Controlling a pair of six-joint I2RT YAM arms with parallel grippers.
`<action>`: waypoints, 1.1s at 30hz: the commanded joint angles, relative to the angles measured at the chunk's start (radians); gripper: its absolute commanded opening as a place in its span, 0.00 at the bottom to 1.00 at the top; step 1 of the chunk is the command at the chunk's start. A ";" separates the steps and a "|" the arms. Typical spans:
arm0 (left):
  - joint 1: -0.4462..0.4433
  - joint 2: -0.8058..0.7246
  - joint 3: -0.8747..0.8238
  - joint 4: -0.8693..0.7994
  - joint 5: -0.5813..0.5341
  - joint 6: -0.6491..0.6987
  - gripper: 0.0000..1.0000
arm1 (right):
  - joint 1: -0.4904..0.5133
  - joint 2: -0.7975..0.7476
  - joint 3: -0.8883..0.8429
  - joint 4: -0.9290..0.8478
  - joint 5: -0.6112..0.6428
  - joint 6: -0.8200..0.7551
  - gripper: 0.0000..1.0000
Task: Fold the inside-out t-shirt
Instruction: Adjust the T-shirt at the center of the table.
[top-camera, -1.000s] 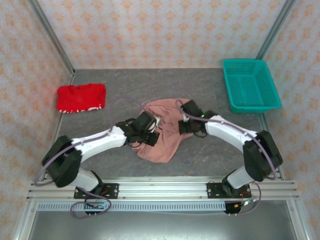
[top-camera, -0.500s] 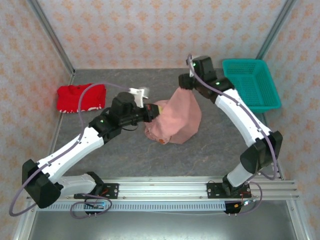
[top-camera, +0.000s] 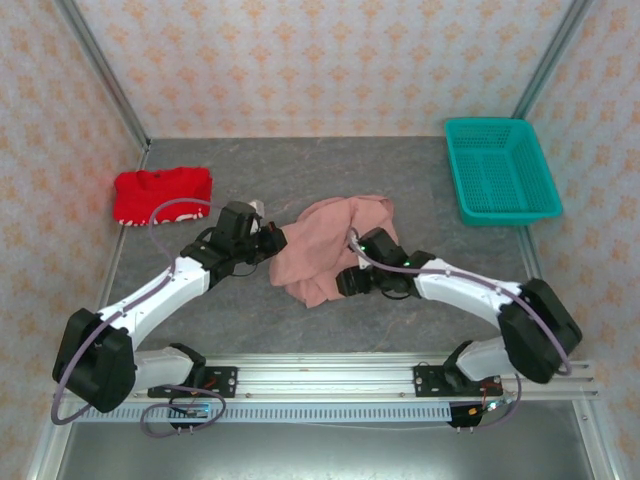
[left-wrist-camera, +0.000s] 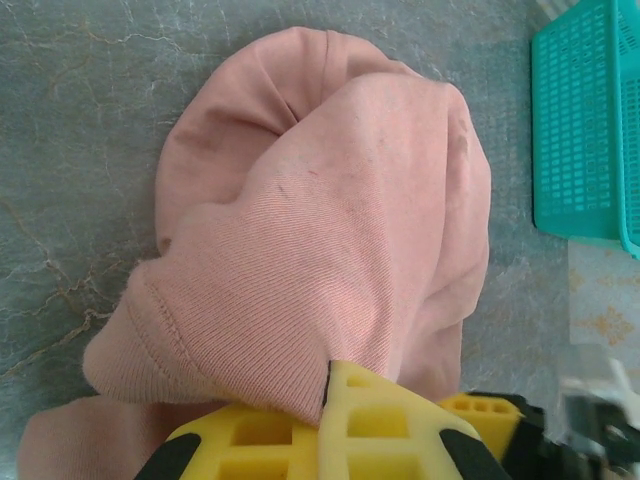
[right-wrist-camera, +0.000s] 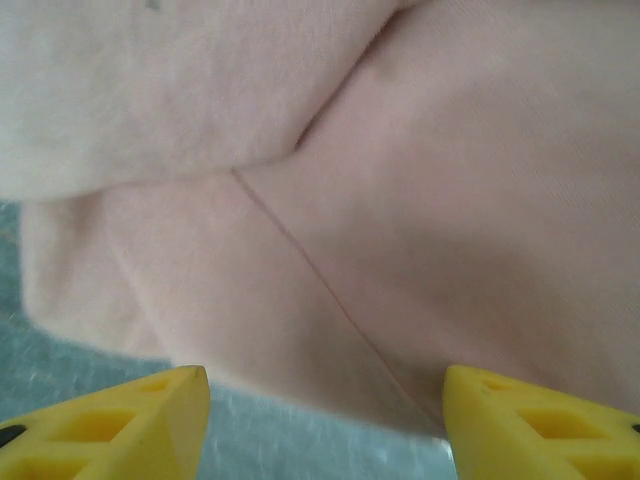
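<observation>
The inside-out t-shirt (top-camera: 335, 245) lies in a rumpled heap near the middle of the table (top-camera: 430, 320). From it, the red garment (top-camera: 162, 195) sits well apart at about 10 o'clock and the teal basket (top-camera: 500, 170) at about 2 o'clock.

The left gripper (top-camera: 274, 240) meets the heap at its 9 o'clock edge. In the left wrist view its yellow fingers (left-wrist-camera: 345, 420) are pressed together with a ribbed hem of pink cloth pinched between them, so it is gripping the shirt. The right gripper (top-camera: 346, 282) is low at the heap's 5 o'clock edge. In its own wrist view its jaws stand wide apart with nothing between them, and the fabric (a stitched seam runs across it) lies just ahead.

The task looks barely begun. The shirt shows no flat panel, no straight edge and no clean fold, only loose overlapping bulges. By this reading the garment has yet to be spread flat, and every fold is left to make.
</observation>
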 joint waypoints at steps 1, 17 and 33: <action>0.007 -0.038 -0.011 0.014 -0.009 -0.008 0.00 | 0.001 0.121 0.084 0.112 0.098 -0.025 0.53; 0.126 -0.222 0.099 -0.218 0.034 0.079 0.00 | -0.171 -0.378 0.154 -0.209 0.074 -0.071 0.05; 0.126 -0.173 0.062 -0.189 0.038 0.093 0.00 | 0.231 0.302 0.221 0.122 0.271 -0.088 0.23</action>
